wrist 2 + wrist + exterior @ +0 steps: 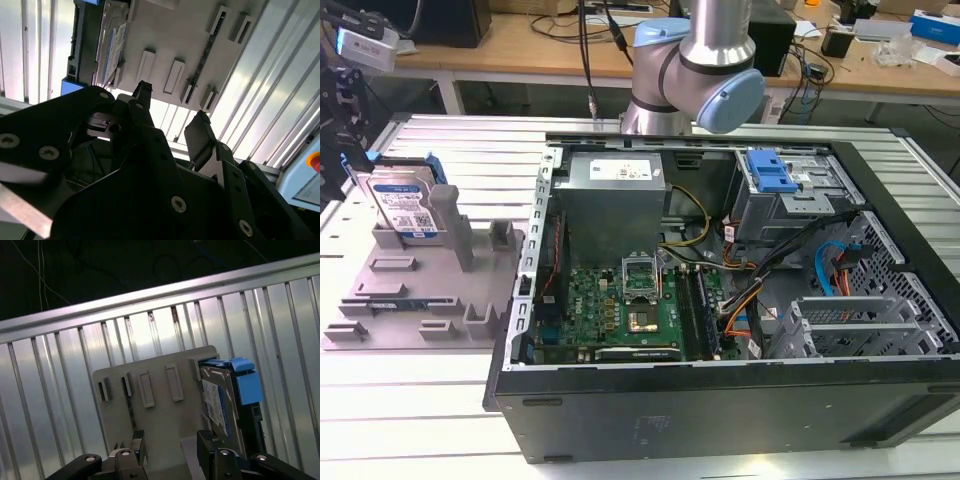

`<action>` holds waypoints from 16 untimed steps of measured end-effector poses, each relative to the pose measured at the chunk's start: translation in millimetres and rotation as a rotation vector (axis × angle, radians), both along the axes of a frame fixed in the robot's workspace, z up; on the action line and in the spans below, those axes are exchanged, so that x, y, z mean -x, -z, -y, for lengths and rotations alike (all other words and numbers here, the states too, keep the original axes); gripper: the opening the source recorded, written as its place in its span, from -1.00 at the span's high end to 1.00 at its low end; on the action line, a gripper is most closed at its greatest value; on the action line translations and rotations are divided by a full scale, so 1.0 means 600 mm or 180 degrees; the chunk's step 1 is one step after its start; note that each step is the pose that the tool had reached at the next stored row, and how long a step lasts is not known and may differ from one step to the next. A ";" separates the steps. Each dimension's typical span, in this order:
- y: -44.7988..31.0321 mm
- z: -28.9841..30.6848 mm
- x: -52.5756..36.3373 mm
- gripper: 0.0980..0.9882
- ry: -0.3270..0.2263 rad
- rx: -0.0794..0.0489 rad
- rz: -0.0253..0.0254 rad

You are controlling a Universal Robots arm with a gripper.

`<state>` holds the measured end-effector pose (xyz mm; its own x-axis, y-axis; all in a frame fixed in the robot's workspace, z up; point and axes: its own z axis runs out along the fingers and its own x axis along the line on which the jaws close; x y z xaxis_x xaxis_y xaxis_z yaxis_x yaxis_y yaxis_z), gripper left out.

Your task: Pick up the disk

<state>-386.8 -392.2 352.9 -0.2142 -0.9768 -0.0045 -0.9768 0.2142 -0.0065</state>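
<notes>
Black tool (171, 107) wide open, empty; flat rectangular silver disk (217, 400) upright in grey plastic fixture (150, 370), ahead of tool, offset sideways; risk of clipping fixture if closed misaligned.

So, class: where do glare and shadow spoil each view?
Exterior view: even light, the disk reads clearly. Second wrist view: the end effector is a dark silhouette against glare off the slatted table. First wrist view: bright streaks on the slats, black beyond.
</notes>
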 end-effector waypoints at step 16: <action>0.000 -0.1173 0.000 0.00 -0.0106 0.0073 0.0001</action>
<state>-386.9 -321.8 352.9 -0.1814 -0.9832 0.0179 -0.9834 0.1812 -0.0113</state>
